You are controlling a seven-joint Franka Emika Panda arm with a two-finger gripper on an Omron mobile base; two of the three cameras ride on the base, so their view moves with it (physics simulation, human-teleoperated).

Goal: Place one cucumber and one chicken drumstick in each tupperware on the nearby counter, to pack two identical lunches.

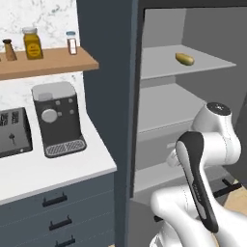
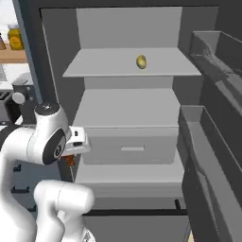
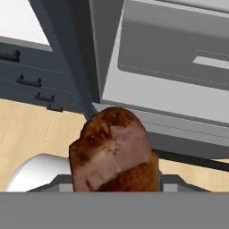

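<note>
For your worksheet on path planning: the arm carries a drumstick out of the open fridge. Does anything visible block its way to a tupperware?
That can't be judged: no tupperware is visible. The end effector holds the chicken drumstick low beside the fridge drawer, with open floor below.

Bench (image 1: 43,171), left of open fridge (image 2: 127,101): toaster (image 1: 13,139) at far left, coffee machine (image 1: 57,118) just to its right. Wall shelf (image 1: 48,62) above bench: pepper mill (image 1: 8,49), jar (image 1: 32,43), shaker (image 1: 72,43), left to right. Fridge top shelf (image 2: 104,66): one small food item (image 2: 141,62), right of centre. Drawer (image 2: 130,147) below lower shelf. Chicken drumstick (image 3: 114,152) in gripper (image 3: 114,183), in front of fridge drawer, above floor (image 3: 31,129).
</note>
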